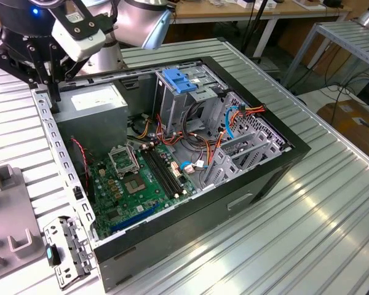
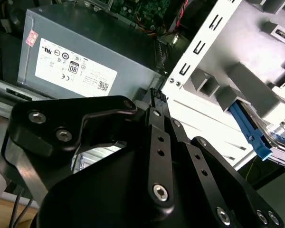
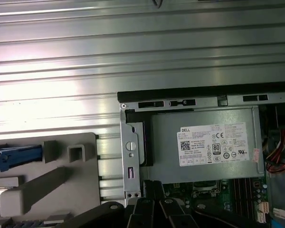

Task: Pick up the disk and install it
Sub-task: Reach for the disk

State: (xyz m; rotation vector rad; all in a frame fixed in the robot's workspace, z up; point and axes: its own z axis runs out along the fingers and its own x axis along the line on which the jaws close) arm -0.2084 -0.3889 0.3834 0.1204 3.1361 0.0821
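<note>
The disk (image 2: pixel 251 132) rests in a grey holder (image 3: pixel 61 180) on the ribbed metal table (image 3: pixel 133 47), just beside the open computer case (image 1: pixel 234 203). Its blue side rail (image 3: pixel 14 157) shows in both wrist views. The gripper (image 2: pixel 156 97) is above the case's edge wall, between the holder and the grey power-supply box (image 2: pixel 85 61), apart from the disk. In the second wrist view its fingertips meet: the jaws are closed and hold nothing.

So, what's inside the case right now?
Visible: power supply, motherboard, drive cage, loose cables. The cage's walls hide its bays; cables cover part of the board. The disk sits outside, on the grey holder.
</note>
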